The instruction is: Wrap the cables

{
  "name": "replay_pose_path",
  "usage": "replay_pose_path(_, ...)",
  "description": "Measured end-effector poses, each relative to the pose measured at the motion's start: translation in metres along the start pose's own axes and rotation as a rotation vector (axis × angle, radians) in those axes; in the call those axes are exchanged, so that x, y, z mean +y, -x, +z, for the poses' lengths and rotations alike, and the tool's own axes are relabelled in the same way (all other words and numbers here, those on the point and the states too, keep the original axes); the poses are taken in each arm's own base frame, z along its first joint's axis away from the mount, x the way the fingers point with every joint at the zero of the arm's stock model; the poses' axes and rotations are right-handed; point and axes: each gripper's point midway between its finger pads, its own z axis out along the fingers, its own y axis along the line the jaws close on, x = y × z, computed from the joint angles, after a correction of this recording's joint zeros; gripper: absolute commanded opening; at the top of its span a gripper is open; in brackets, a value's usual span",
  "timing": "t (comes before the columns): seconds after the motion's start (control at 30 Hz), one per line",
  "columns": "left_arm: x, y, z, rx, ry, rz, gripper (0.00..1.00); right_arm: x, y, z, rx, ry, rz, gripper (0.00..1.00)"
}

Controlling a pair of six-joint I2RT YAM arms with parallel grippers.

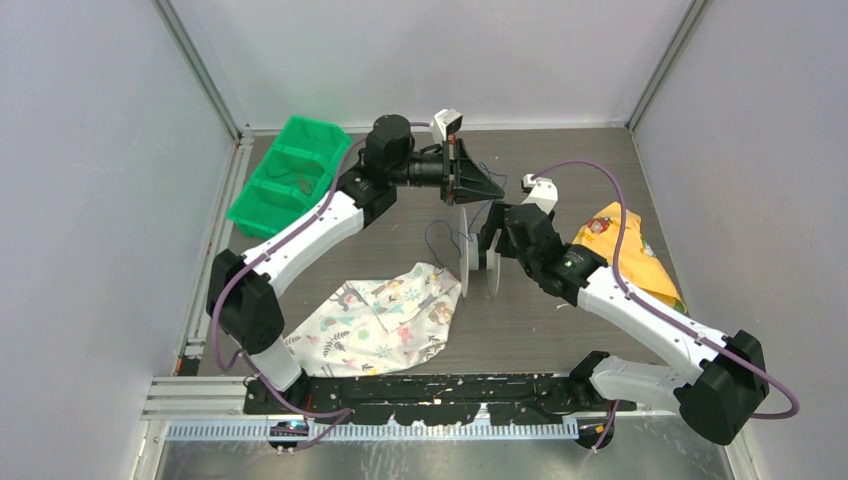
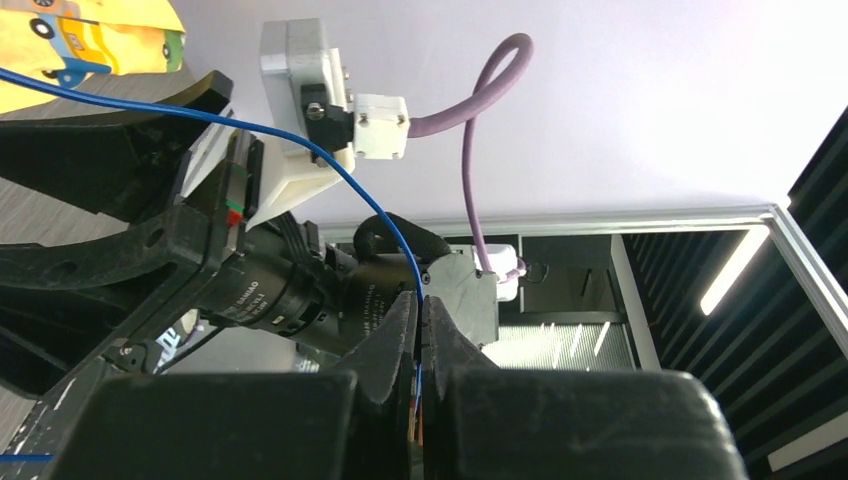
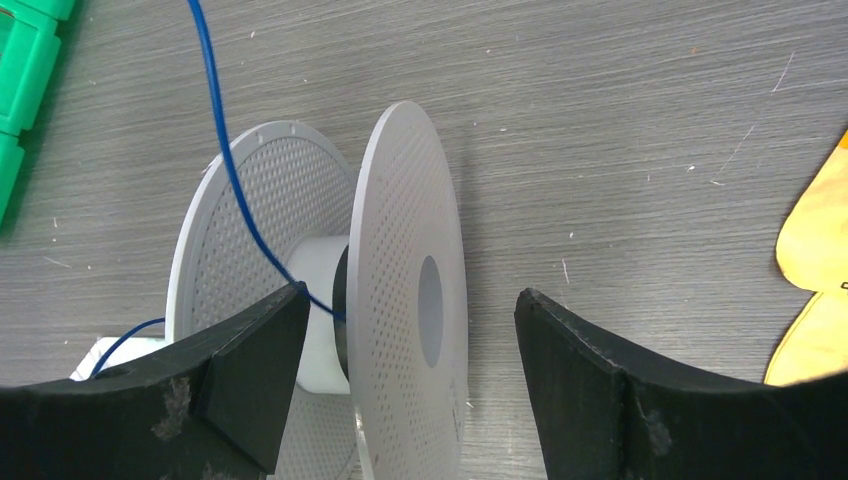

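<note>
Wire [image 1: 432, 238], thin and blue, hangs in loose loops over the middle of the table [image 1: 560, 170]. It lies just left of the spool [image 1: 465, 265], which stands on edge with both discs upright.

The left arm reaches from its base up along the left side. It bends at the far end of the table, so the left gripper [image 1: 497, 190] points right, above and behind the spool. In the left wrist view its jaws are pressed together at the tips [image 2: 421, 320]. They pinch the wire [image 2: 100, 92], which arcs away from the pinch toward the upper left.

The right arm stretches from its base toward the centre, wrist bent down, with the right gripper [image 1: 490, 250] right over the spool. In the right wrist view its jaws are spread wide [image 3: 410, 295] and straddle the nearer disc of the spool [image 3: 400, 200]. One fingertip [image 3: 270, 340] sits in the gap between the discs, close by the hub. Whether either finger touches the plastic cannot be told. There the wire [image 3: 225, 150] runs down across the farther disc to the hub.

A patterned cloth [image 1: 385, 315] lies near the spool's left, a green bin [image 1: 285, 175] at far left, and a yellow bag [image 1: 630, 255] under the right arm.
</note>
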Motion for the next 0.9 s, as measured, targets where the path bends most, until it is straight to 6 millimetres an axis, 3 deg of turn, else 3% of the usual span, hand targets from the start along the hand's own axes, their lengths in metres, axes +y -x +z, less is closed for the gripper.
replay_pose_path(0.47,-0.017,-0.005,0.003,0.016,-0.058,0.006,0.00,0.002,-0.005,-0.001,-0.028,-0.043,-0.068,0.69)
replay_pose_path(0.73,-0.010,-0.006,0.004,0.018,-0.051,-0.007,0.00,0.000,-0.003,-0.001,-0.046,-0.061,-0.074,0.74)
replay_pose_path(0.9,-0.006,-0.006,0.004,0.018,-0.046,-0.013,0.00,-0.001,-0.002,-0.003,-0.053,-0.064,-0.071,0.70)
